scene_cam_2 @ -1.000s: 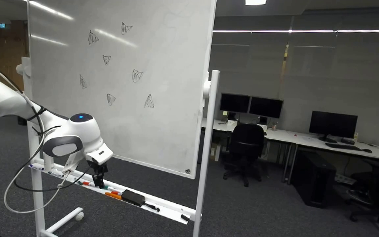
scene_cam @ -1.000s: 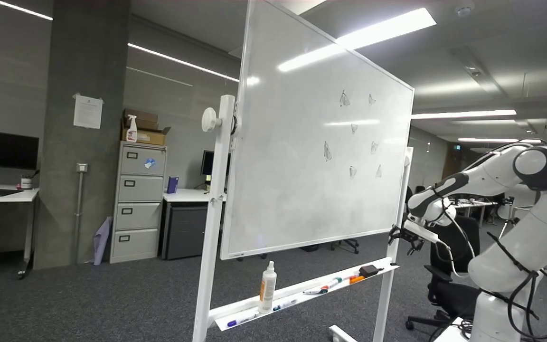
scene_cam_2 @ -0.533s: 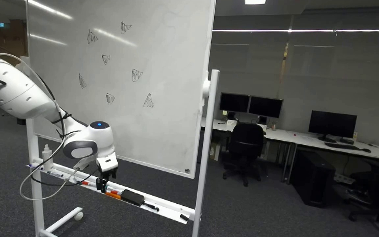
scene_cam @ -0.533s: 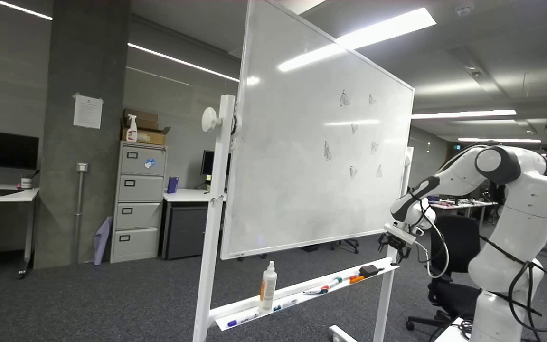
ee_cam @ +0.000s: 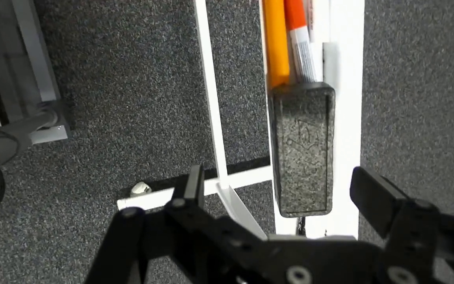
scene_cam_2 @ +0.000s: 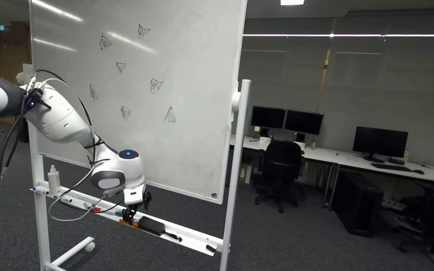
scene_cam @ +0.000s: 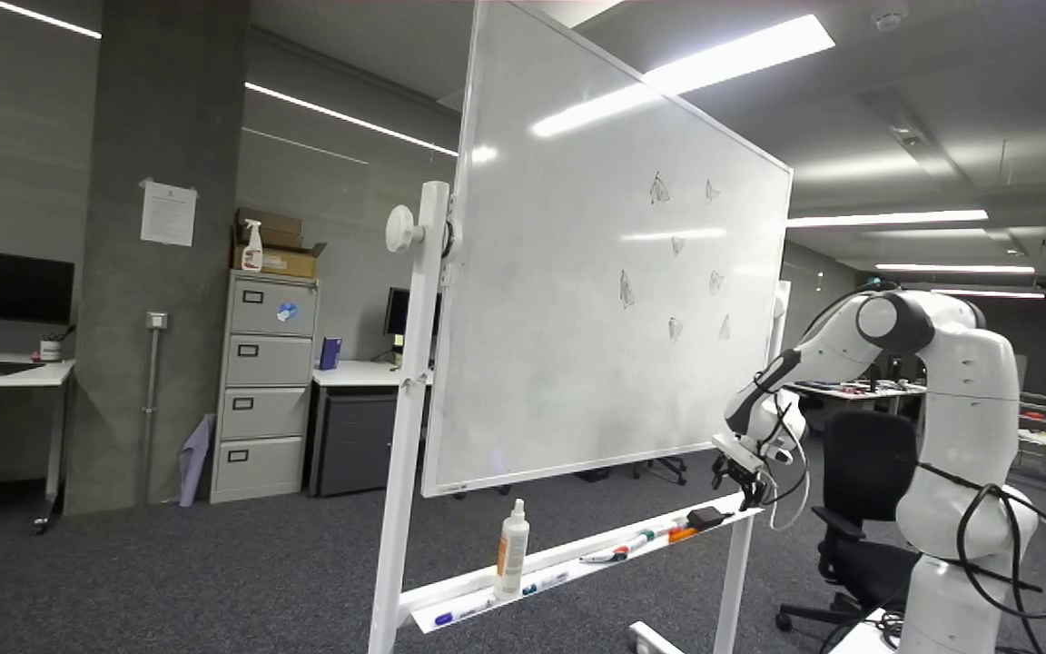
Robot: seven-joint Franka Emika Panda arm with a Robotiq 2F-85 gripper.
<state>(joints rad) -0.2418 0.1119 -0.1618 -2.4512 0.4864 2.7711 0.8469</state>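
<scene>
Wrist view: looks down on a white tray [ee_cam: 347, 138], with a black eraser [ee_cam: 304, 152] lying flat on it and the pincer [ee_cam: 276, 183] above, jaws spread wide, gripping nothing. Note the eraser's long axis: lengthwise along the tray, so roughly square to the line from fingertip to fingertip. Judged as the relation that counts most: the offset across the tray. One finger well out past the front edge, one at the edge nearer the whiteboard [scene_cam_2: 187, 150]; hence the eraser between the two in this view, but off-centre, closer to the board-side finger. Along the tray, more of the eraser's length on the marker side of the fingertips than on the opposite side. At that end, an orange marker [ee_cam: 276, 39] and a red-and-white marker [ee_cam: 302, 47], lengthwise too; touching the eraser or just short of it, hard to tell. In an exterior view, one finger seen in front of the orange marker. Hard to judge: height above the tray.
</scene>
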